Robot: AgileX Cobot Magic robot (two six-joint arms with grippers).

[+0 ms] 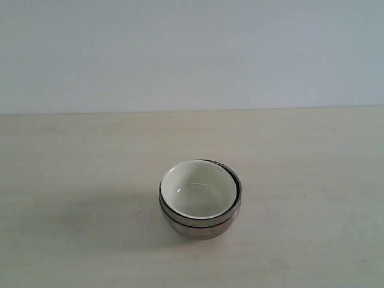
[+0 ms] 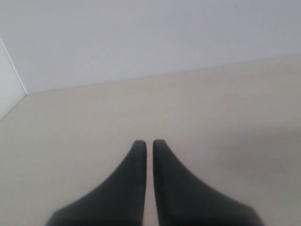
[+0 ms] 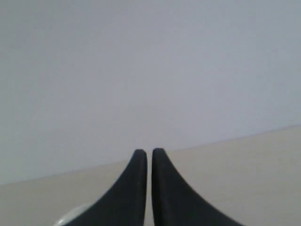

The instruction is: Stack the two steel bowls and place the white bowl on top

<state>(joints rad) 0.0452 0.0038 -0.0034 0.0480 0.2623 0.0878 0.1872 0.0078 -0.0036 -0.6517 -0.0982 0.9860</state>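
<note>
In the exterior view the white bowl [image 1: 197, 189] sits inside the two steel bowls [image 1: 201, 225], which are nested one in the other at the table's middle front. Only rims and the lower outer wall of the steel bowls show. Neither arm appears in that view. My left gripper [image 2: 149, 142] is shut with nothing between its dark fingers, over bare table. My right gripper [image 3: 149, 151] is also shut and empty; a pale rounded edge, probably a bowl rim [image 3: 70, 215], peeks beside one finger.
The pale wooden table [image 1: 72, 180] ends at a light wall [image 1: 192, 54] behind. In the left wrist view a wall corner [image 2: 14, 75] meets the table edge.
</note>
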